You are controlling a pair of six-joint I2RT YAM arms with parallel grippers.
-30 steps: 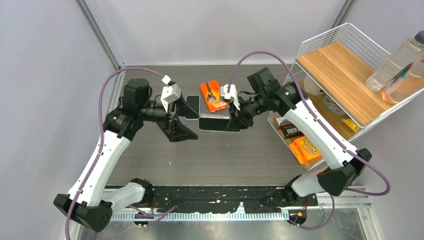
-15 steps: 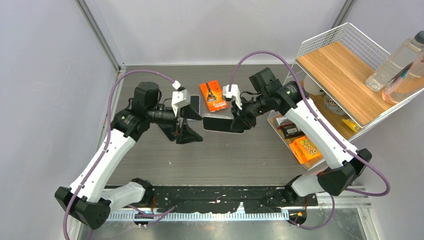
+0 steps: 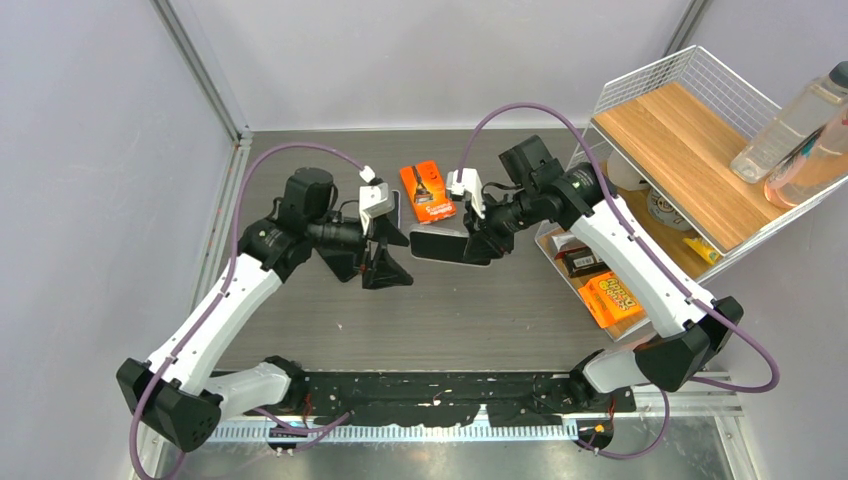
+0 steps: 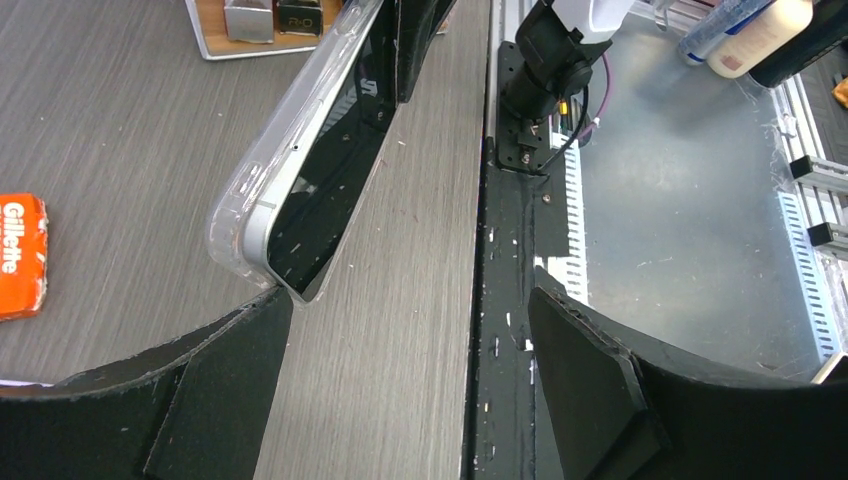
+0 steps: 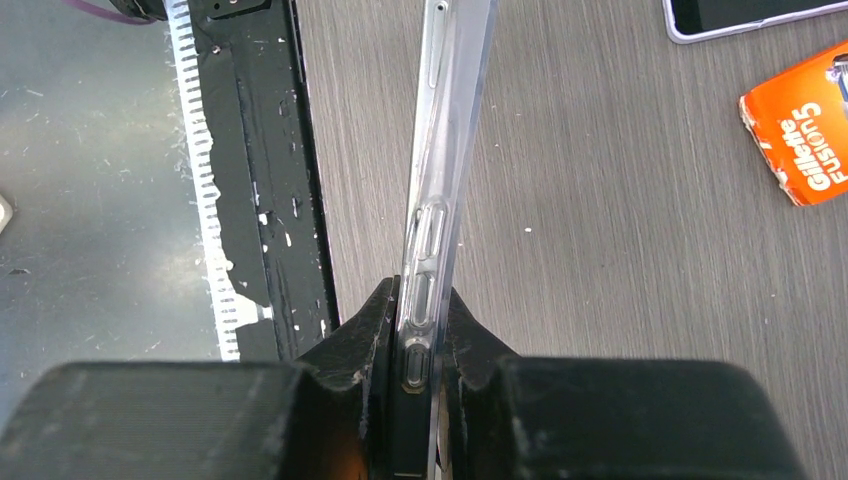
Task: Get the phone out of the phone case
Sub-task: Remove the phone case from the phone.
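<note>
The phone (image 3: 438, 244), dark-screened and inside a clear phone case (image 4: 262, 170), hangs level above the table with its screen facing the near edge. My right gripper (image 3: 478, 240) is shut on its right end; in the right wrist view the fingers (image 5: 365, 330) pinch the cased phone (image 5: 447, 150) edge-on across its side buttons. My left gripper (image 3: 400, 255) stands open at the phone's free left end. In the left wrist view the phone's (image 4: 335, 160) lower corner sits right at the tip of the left finger (image 4: 215, 380), and the gap to the right finger (image 4: 590, 385) is empty.
An orange Gillette pack (image 3: 425, 190) lies behind the phone, and a second phone (image 5: 750, 14) lies flat beside it. A wire rack (image 3: 700, 120) with a wooden shelf and bottles (image 3: 790, 125) stands at the right, with boxes (image 3: 612, 296) under it.
My left arm has swung right, bringing its open gripper up to the phone's left end. The right gripper has shifted the phone slightly right and kept its grip.
</note>
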